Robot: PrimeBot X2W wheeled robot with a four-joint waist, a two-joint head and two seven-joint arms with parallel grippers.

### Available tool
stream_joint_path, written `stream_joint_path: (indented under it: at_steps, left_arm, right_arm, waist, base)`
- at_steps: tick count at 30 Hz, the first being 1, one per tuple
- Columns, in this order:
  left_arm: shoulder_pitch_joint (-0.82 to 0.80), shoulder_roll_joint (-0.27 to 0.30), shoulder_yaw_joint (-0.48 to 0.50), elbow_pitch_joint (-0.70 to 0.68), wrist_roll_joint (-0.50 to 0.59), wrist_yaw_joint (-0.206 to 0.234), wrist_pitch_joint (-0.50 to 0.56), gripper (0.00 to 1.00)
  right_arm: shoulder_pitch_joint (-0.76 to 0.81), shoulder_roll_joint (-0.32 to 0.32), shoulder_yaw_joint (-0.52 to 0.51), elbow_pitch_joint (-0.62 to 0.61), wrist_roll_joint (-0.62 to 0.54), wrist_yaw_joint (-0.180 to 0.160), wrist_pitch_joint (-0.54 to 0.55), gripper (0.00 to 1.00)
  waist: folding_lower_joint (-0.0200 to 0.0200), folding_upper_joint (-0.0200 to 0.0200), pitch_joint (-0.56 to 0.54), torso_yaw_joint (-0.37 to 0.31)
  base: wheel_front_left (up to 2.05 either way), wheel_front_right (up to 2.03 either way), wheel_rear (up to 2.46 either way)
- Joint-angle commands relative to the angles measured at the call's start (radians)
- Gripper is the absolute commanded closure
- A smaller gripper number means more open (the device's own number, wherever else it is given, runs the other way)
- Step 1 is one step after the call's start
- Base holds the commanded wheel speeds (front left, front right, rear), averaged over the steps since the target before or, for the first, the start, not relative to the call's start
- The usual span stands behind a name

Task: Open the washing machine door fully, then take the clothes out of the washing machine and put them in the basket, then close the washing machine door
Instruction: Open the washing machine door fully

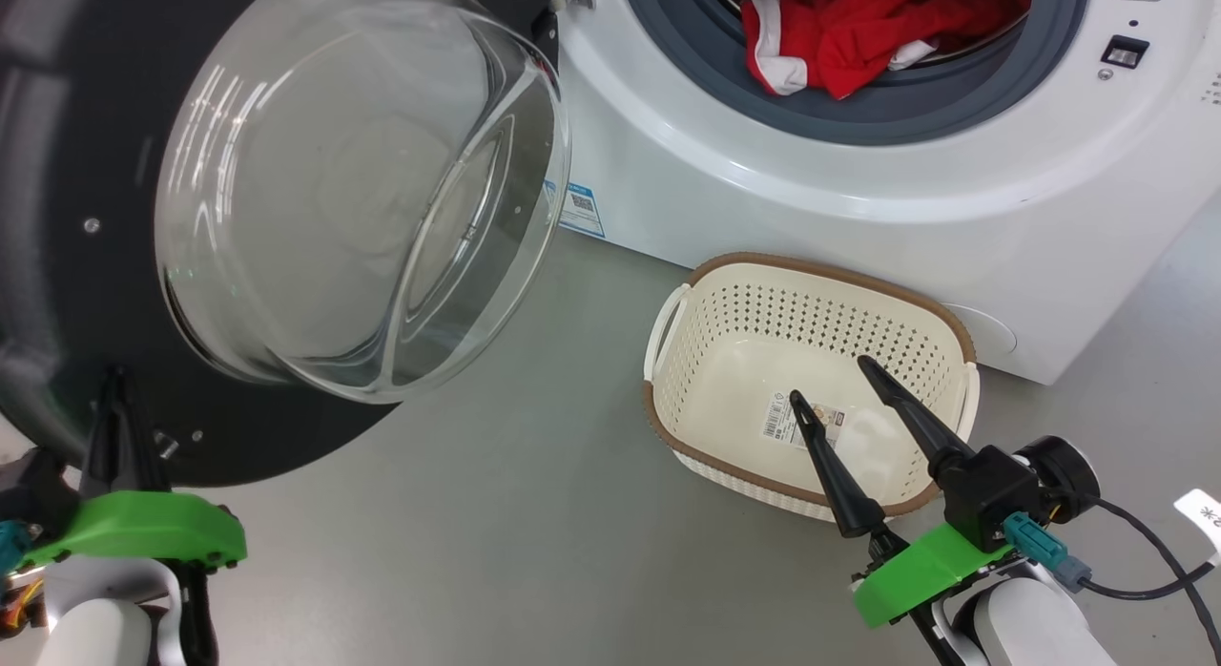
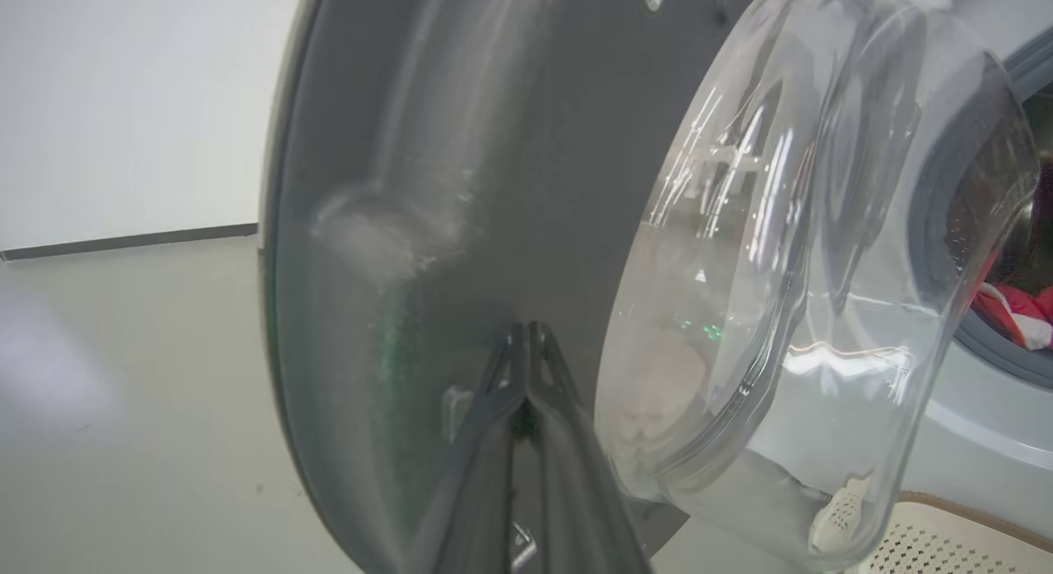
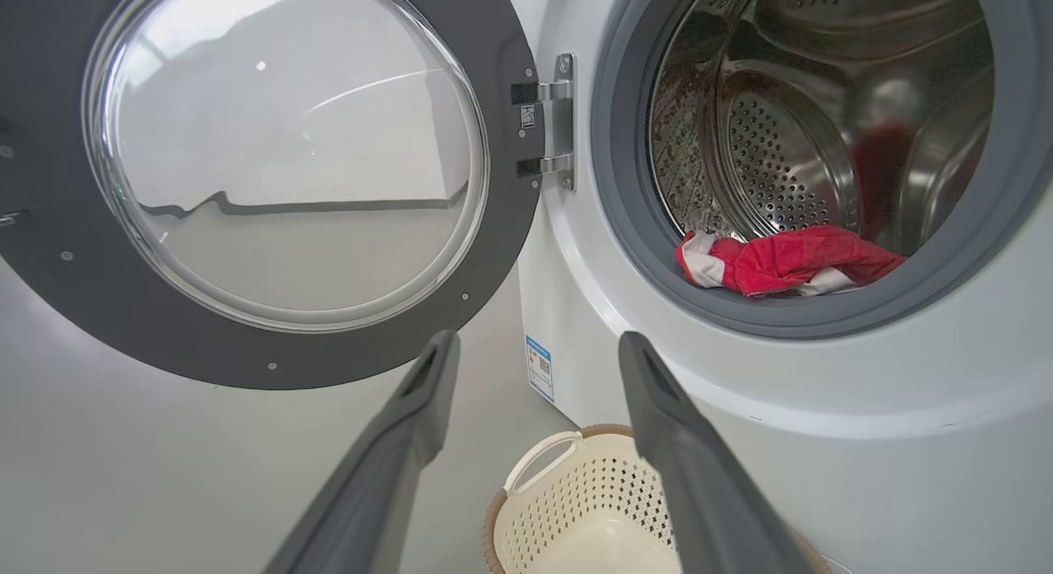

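Note:
The washing machine door (image 1: 67,218) stands swung wide to the left, its clear glass bowl (image 1: 362,189) bulging toward me. My left gripper (image 1: 116,375) is shut, its tips against the door's dark inner face (image 2: 461,187). Red clothes (image 1: 858,27) with white trim lie at the front of the steel drum (image 3: 790,146) of the white washing machine (image 1: 858,198). The cream basket (image 1: 811,380) sits on the floor before the machine. My right gripper (image 1: 828,380) hangs open above the basket, nothing between its fingers, pointing at the drum opening.
Grey floor (image 1: 496,513) lies between the door and the basket. The door's hinge (image 3: 553,122) is on the machine's left edge, with a small blue label (image 1: 578,208) low on the front. A pale wall (image 2: 140,105) rises behind the door.

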Motion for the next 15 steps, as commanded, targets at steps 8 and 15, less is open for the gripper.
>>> stream_joint_path:
  at_steps: [8, 15]
  left_arm:
    - [-0.094, 0.058, 0.091, 0.094, -0.017, -0.044, -0.027, 1.0]
    - [-0.151, 0.058, 0.154, 0.144, -0.005, -0.07, -0.03, 1.0]
  right_arm:
    - [0.008, 0.008, 0.021, -0.036, -0.018, 0.002, -0.006, 0.0]
    - [0.015, -0.004, 0.008, -0.048, -0.028, 0.002, -0.004, 0.0]
  waist:
    - [0.0, 0.0, 0.016, -0.004]
    - [0.0, 0.0, 0.037, -0.009]
  base:
    - [0.0, 0.0, 0.0]
    - [0.0, 0.0, 0.0]
